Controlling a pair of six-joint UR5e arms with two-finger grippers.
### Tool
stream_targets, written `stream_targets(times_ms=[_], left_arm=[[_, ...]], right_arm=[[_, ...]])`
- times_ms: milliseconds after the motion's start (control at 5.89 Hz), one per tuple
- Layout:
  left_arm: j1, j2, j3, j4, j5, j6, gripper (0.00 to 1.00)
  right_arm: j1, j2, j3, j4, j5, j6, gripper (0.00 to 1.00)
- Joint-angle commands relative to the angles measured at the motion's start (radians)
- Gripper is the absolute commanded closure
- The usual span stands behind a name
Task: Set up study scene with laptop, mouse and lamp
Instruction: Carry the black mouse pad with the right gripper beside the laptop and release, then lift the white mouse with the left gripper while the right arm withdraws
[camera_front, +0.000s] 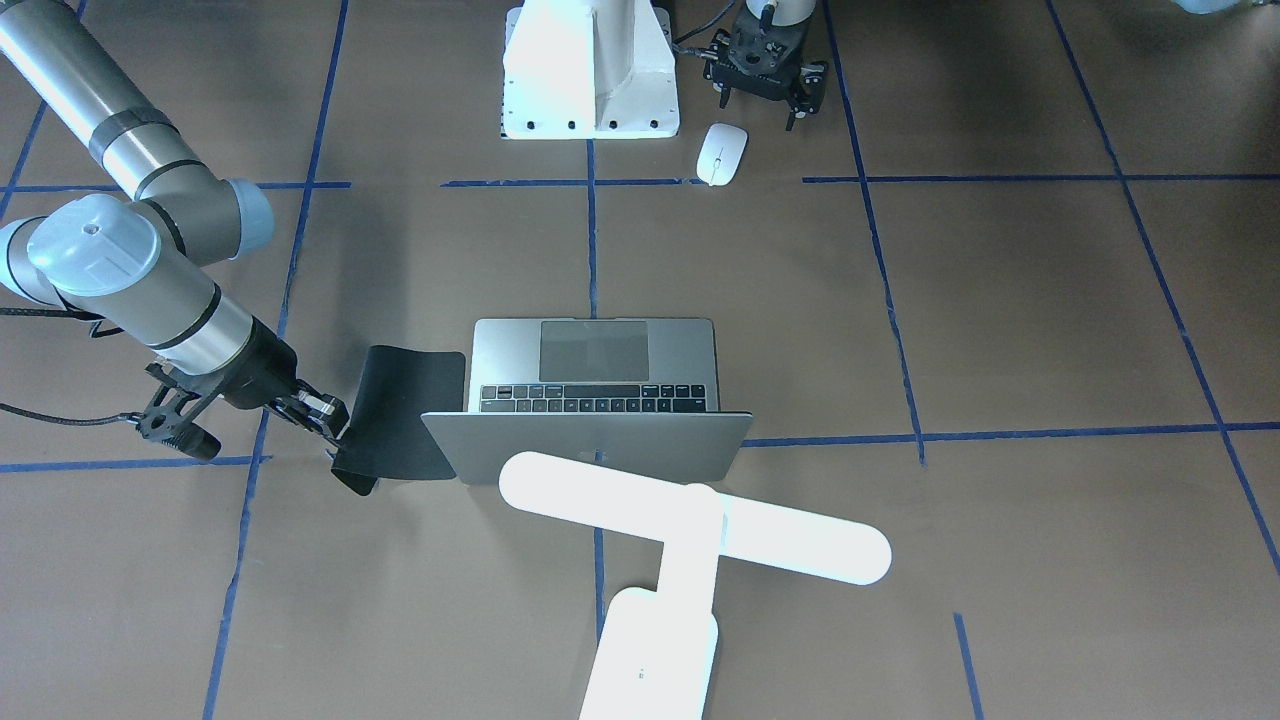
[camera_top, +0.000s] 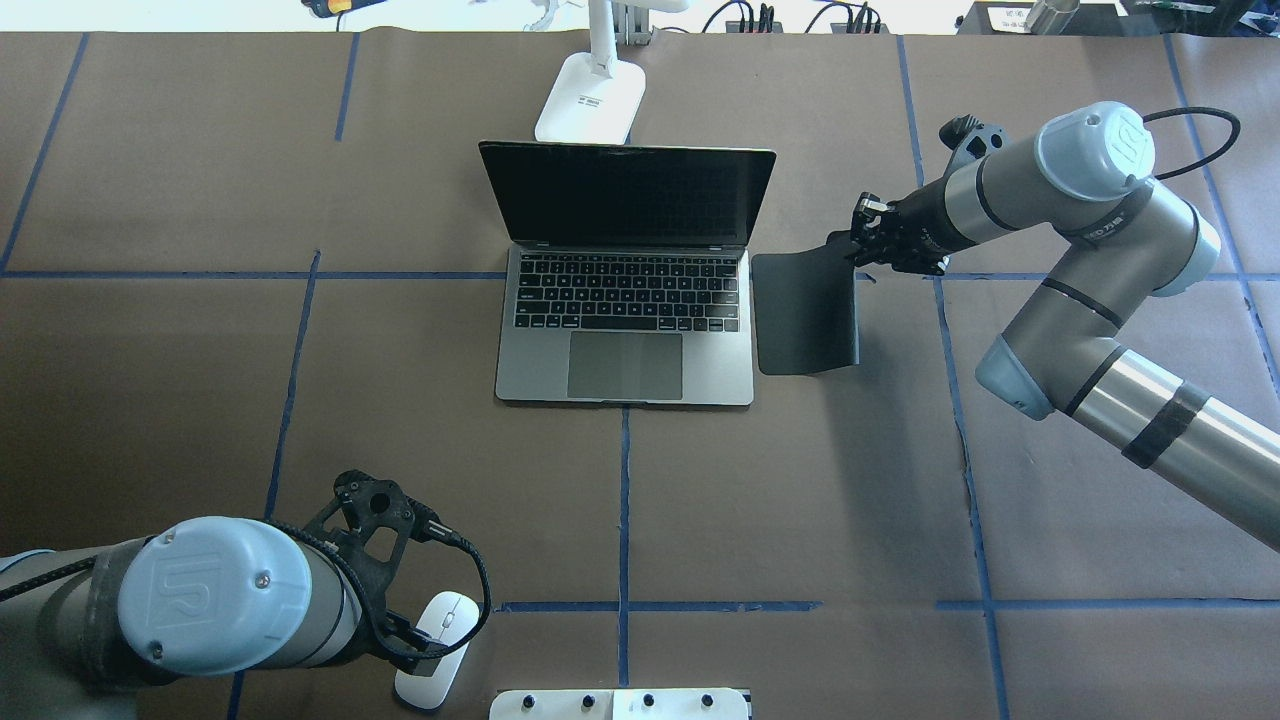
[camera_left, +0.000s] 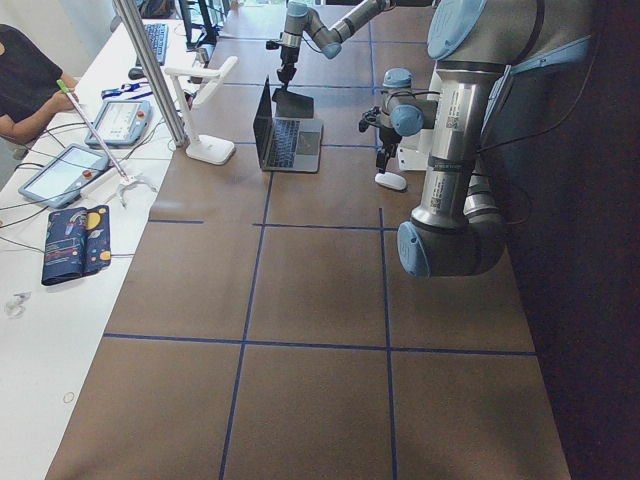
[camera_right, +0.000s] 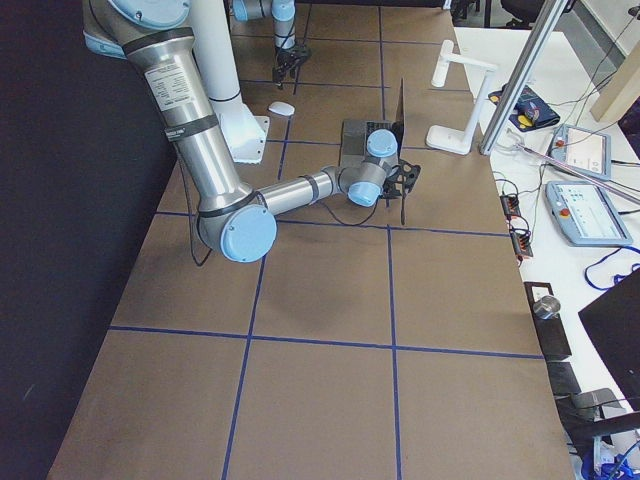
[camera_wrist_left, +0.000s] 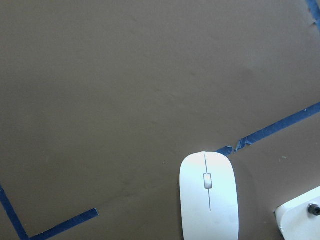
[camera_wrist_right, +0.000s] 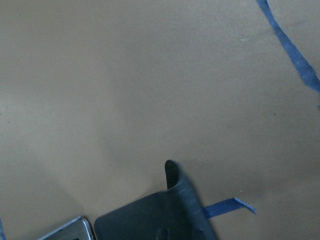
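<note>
The open grey laptop (camera_front: 600, 350) (camera_top: 625, 350) sits mid-table, screen up. The white lamp (camera_front: 690, 520) stands behind it, with its base (camera_top: 590, 100) at the far edge. The white mouse (camera_front: 721, 153) (camera_top: 450, 612) (camera_wrist_left: 209, 195) lies near the robot's base. My left gripper (camera_front: 757, 110) hovers just above it, looks open and holds nothing. My right gripper (camera_front: 325, 415) (camera_top: 862, 235) is shut on the far corner of a black mouse pad (camera_front: 400, 410) (camera_top: 805, 310) (camera_wrist_right: 150, 220). The pad is beside the laptop, with its gripped edge curled up off the table.
The white bolted pedestal (camera_front: 590, 70) (camera_top: 620, 705) stands next to the mouse. Blue tape lines cross the brown table. Operators' tablets and cables lie on the white bench (camera_left: 70, 180) beyond the lamp.
</note>
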Motion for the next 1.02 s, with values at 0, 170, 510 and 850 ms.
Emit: stream_targets(times_ms=[0, 170, 510, 850], left_arm=[[0.016, 0.000, 0.117, -0.158, 0.001, 0.007, 0.00], [0.018, 0.000, 0.156, -0.217, 0.001, -0.005, 0.00], [0.030, 0.001, 0.181, -0.217, 0.003, -0.005, 0.00], [0.056, -0.006, 0.196, -0.219, 0.010, -0.002, 0.00]], right_arm=[[0.075, -0.006, 0.013, 0.001, 0.125, 0.000, 0.00], [0.115, -0.016, 0.036, 0.001, 0.178, 0.000, 0.00], [0.118, -0.072, 0.099, 0.001, 0.182, 0.000, 0.00], [0.114, -0.073, 0.099, 0.001, 0.179, 0.000, 0.00]])
